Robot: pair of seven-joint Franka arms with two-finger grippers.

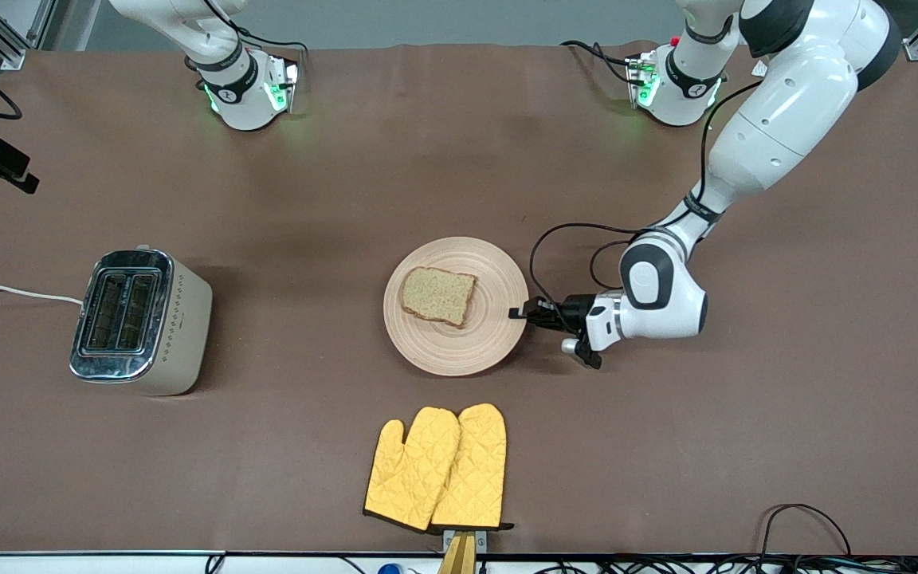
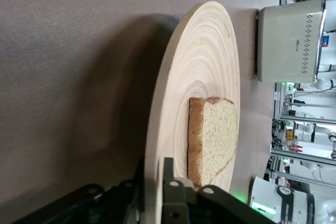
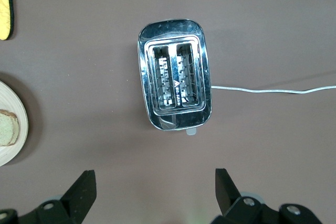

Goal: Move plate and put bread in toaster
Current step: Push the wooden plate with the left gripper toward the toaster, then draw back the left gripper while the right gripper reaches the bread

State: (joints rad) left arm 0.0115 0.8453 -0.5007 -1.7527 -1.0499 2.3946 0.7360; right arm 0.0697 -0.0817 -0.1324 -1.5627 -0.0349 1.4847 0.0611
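the left gripper (image 1: 519, 312) pinches the rim of the round pale wooden plate (image 1: 499, 331) (at the edge toward the left arm's end), and a speckled brown bread slice (image 1: 437, 296) lies on it. the right gripper (image 3: 155, 192) hangs spread wide over the cream, chrome-topped toaster (image 1: 140, 322), which stands toward the right arm's end of the brown table (image 1: 746, 446).

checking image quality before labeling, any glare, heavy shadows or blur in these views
Front view: even light, soft shadows beside the toaster and plate, green glow at the arm bases. Left wrist view: the plate casts a broad dark shadow on the table; the left gripper is close and blurred. Right wrist view: the toaster chrome reflects brightly, mild glare.
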